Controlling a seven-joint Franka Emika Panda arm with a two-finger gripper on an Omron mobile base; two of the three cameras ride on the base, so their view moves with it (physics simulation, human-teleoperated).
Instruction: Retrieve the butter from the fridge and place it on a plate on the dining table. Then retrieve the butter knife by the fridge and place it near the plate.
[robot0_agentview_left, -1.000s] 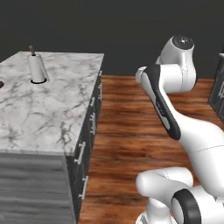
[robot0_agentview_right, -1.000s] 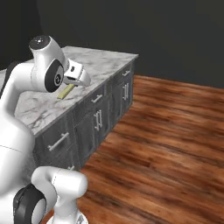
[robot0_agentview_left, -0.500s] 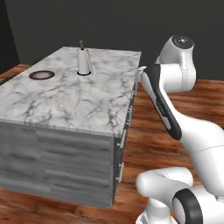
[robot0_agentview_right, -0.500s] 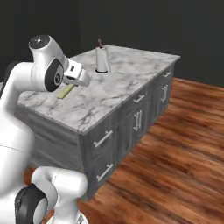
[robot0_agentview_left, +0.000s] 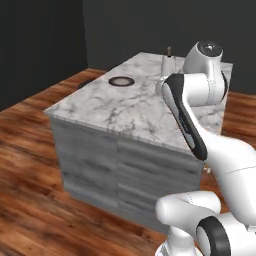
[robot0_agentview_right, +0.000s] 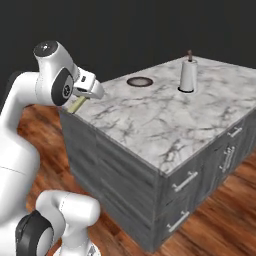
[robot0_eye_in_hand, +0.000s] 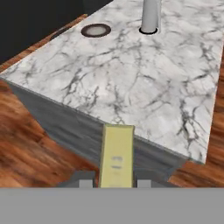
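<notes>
1. The fingers (robot0_eye_in_hand: 114, 183) pinch the butter (robot0_eye_in_hand: 117, 154) by its near end, off the table (robot0_eye_in_hand: 131, 83) edge.
2. Butter likely light, soft, slippery: squeeze gently.
3. The plate (robot0_eye_in_hand: 96, 30) sits far across.

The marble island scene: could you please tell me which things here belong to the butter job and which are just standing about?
Belong to the job:
butter, held in the gripper
plate
dining table

Just standing about:
paper-towel roll

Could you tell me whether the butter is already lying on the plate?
No, the butter is held between the jaws, short of the dining table, and the plate is bare.
</notes>
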